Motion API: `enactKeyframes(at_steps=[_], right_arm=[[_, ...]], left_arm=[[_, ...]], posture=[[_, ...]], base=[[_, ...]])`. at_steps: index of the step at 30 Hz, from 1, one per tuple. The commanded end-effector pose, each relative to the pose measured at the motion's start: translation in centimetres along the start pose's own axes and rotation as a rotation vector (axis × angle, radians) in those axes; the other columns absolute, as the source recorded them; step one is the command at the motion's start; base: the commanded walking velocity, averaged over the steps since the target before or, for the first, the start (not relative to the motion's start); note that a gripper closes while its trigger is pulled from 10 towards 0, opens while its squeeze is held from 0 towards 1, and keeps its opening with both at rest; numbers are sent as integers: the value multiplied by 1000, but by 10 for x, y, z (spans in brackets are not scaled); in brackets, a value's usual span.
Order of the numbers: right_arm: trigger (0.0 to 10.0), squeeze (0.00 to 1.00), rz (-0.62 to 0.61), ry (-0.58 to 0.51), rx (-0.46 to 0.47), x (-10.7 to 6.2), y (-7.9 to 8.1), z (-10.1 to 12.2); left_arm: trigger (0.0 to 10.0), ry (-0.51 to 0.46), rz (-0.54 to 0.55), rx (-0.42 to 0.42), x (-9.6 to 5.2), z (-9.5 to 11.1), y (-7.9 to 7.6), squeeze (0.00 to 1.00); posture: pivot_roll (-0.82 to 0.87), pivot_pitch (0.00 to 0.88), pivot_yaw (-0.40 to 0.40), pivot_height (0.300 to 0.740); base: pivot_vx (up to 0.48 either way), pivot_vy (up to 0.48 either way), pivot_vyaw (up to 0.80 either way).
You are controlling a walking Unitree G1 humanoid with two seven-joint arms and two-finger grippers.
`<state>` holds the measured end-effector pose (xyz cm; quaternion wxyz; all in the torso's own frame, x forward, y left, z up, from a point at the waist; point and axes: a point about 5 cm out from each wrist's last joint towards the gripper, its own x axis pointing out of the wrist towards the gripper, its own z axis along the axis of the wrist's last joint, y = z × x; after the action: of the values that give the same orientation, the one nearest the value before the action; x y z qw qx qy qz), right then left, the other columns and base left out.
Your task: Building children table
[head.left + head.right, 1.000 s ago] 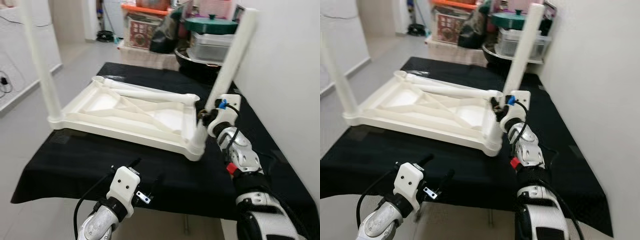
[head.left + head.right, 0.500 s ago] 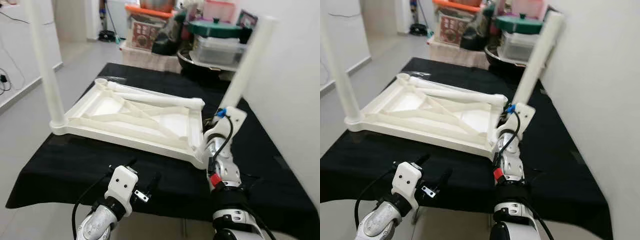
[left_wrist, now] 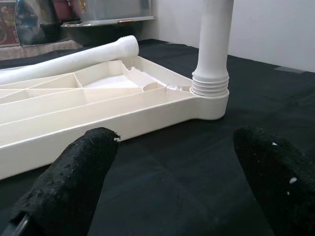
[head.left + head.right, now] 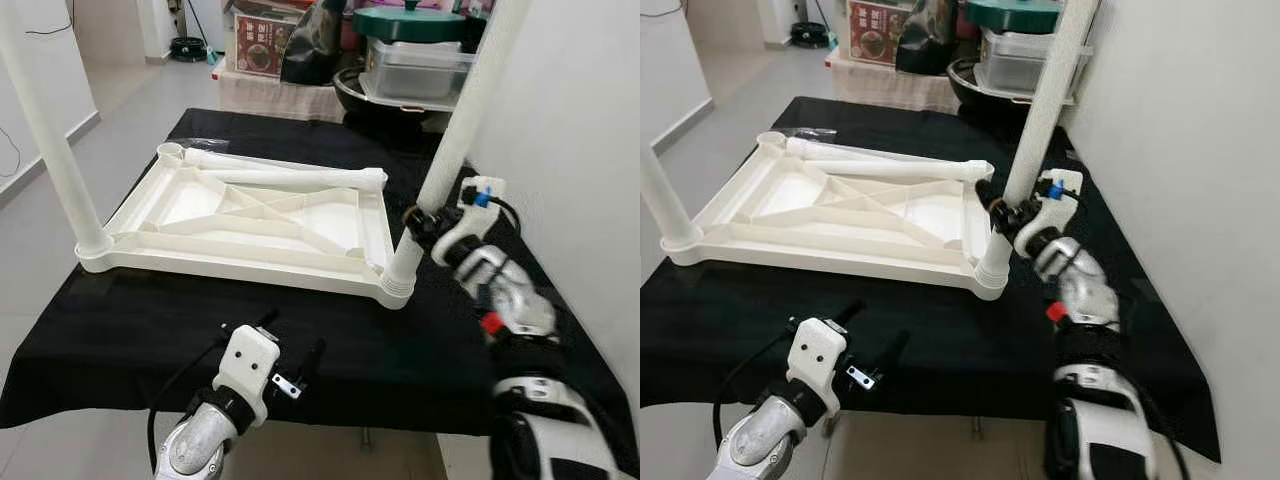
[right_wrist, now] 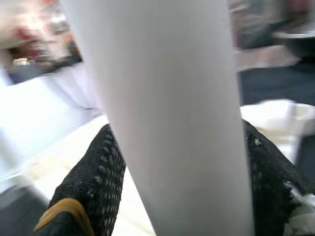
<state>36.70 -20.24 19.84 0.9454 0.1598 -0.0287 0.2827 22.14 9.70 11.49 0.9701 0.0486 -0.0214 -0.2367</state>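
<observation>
Table top (image 4: pixel 250 225): we found a white moulded-plastic rectangle lying underside up on the black cloth (image 4: pixel 120 330), with raised ribs crossing its shallow recess.
Fitted legs: we noted a smooth round white leg (image 4: pixel 462 130) standing in the near right corner socket, ringed at its base, and a second upright leg (image 4: pixel 50 140) at the near left corner.
Loose leg (image 4: pixel 290 178): it lay flat along the far edge of the top.
Right gripper (image 4: pixel 1012 213): its black textured fingers (image 5: pixel 93 182) were clamped on either side of the near right leg, low on the shaft.
Left gripper (image 4: pixel 292 352): it was down at the cloth near its near edge, fingers (image 3: pixel 74 172) spread wide, holding nothing.
Surroundings: we saw a plain white wall (image 4: pixel 570 120) on the right and stacked containers with a green lid (image 4: pixel 405 22) beyond.
</observation>
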Motion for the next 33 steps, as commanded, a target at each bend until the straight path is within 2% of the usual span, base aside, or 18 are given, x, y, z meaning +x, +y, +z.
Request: enactKeyframes(at_steps=[1,2,4,8,9,11,12,16,19,20,21,25,26,28,29,30,31,33], right_arm=[[10000,0,329,112,27,-6,18,-10],[10000,0,329,112,27,-6,18,-10],[10000,0,489,203,17,-9,26,-18],[9922,0,621,254,17,-4,32,-22],[7843,0,640,266,-3,0,35,-25],[7843,0,649,274,-19,3,36,-26],[0,0,584,266,-48,13,37,-29],[0,0,531,248,-71,17,36,-29],[0,0,356,216,-123,18,27,-31],[0,0,356,216,-123,18,27,-31],[0,0,206,199,-135,17,18,-33],[0,0,97,185,-151,15,12,-34],[0,0,-33,165,-135,13,5,-36],[0,0,-33,165,-135,13,5,-36],[0,0,-327,137,-111,4,-8,-41],[0,0,-327,137,-111,4,-8,-41],[0,0,-605,116,-107,-10,-16,-49],[0,0,-605,116,-107,-10,-16,-49]], left_arm=[[10000,12,-10,2,1,-4,-3,0],[10000,12,-10,2,1,-4,-3,0],[10000,10,-8,4,1,-3,-2,0],[10000,9,-12,8,-1,-3,-4,0],[10000,6,-18,11,-1,-2,-5,0],[10000,3,-22,14,-1,-2,-6,0],[10000,1,-23,15,-2,-1,-6,0],[10000,-1,-20,16,-2,-1,-6,0],[10000,-3,-15,16,-3,0,-5,0],[10000,-3,-15,16,-3,0,-5,0],[10000,-1,-15,14,-3,-1,-5,0],[10000,0,-16,14,-3,-1,-5,0],[10000,0,-18,14,-3,-1,-5,0],[10000,0,-18,14,-3,-1,-5,0],[10000,2,-21,13,-3,-1,-5,0],[10000,2,-21,13,-3,-1,-5,0],[10000,4,-26,13,-3,-2,-6,0],[10000,4,-26,13,-3,-2,-6,0]], posture=[[123,0,-124,740],[123,0,-124,740],[132,0,-126,740],[139,0,-123,740],[142,0,-126,740],[142,0,-126,740],[145,0,-125,740],[147,0,-127,740],[141,0,-124,740],[141,0,-124,740],[135,0,-122,740],[132,0,-120,740],[129,0,-120,740],[129,0,-120,740],[120,0,-113,740],[120,0,-113,740],[117,0,-113,740],[117,0,-113,740]], base=[[0,0,0],[0,0,0],[0,0,0],[0,0,0],[0,0,0],[0,0,0],[0,0,0],[0,0,0],[0,0,0],[0,0,0],[0,0,0],[0,0,0],[0,0,0],[0,0,0],[0,0,0],[0,0,0],[0,0,0],[0,0,0]])
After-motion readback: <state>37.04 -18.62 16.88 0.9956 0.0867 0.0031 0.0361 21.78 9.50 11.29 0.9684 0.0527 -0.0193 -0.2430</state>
